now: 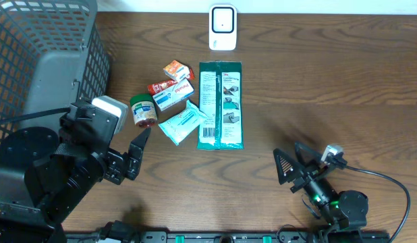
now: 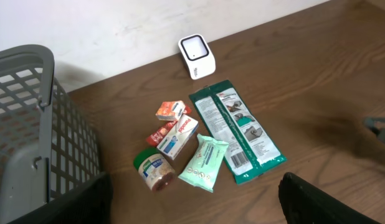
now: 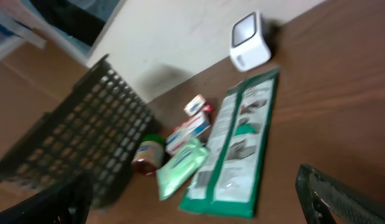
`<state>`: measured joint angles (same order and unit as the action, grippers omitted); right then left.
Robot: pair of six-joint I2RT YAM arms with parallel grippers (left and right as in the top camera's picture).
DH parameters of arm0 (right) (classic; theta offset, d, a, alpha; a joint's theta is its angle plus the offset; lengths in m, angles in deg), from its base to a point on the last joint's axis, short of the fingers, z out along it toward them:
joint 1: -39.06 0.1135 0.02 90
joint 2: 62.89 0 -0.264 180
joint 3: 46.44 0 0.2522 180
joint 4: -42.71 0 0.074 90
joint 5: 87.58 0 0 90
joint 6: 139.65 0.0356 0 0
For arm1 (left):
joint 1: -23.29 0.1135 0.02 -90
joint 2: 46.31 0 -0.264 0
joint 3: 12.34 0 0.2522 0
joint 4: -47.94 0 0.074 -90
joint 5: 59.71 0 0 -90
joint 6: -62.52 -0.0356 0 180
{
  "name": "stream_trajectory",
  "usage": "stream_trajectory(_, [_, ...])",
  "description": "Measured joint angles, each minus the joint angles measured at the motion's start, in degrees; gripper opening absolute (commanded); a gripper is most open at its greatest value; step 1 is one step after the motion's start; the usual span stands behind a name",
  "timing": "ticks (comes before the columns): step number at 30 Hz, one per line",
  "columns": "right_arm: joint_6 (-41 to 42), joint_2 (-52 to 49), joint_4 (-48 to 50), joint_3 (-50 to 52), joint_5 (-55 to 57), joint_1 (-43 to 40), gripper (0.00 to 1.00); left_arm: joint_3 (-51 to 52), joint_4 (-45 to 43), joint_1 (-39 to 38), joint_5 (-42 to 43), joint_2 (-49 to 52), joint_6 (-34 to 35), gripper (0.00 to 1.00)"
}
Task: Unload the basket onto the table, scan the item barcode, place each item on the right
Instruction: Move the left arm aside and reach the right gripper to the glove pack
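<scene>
Left gripper [image 1: 132, 156] and right gripper [image 1: 294, 164] wide, empty — basket [image 1: 53, 61] cut off at 10 o'clock; pouch [image 1: 220, 104] print illegible.

The basket [image 1: 46, 54] stands at the far left corner of the table [image 1: 343, 81], and the scanner [image 1: 223, 27] sits at the far edge near the middle. Before the scanner lies a long packet [image 1: 220, 104]. A wipes pack [image 1: 181, 123] lies against its left side, a jar [image 1: 143, 110] farther left, and a cluster of small boxes [image 1: 175, 94] behind the wipes pack.

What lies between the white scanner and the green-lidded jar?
Overhead, a small orange box, then a red packet beside a blue-and-white box.
</scene>
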<state>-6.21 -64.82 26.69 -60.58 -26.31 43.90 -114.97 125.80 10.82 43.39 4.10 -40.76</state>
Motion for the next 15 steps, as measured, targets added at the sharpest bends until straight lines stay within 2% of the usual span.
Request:
stream_trajectory(9, [1.1, 0.0, 2.3, 0.0, -6.8, 0.0, 0.99, 0.0, 0.0, 0.0, 0.0, 0.0, 0.0, 0.86])
stream_trajectory(15, [-1.9, -1.1, 2.1, -0.4, -8.1, 0.0, 0.99, 0.0, 0.0, 0.0, 0.0, 0.0, 0.0, 0.86])
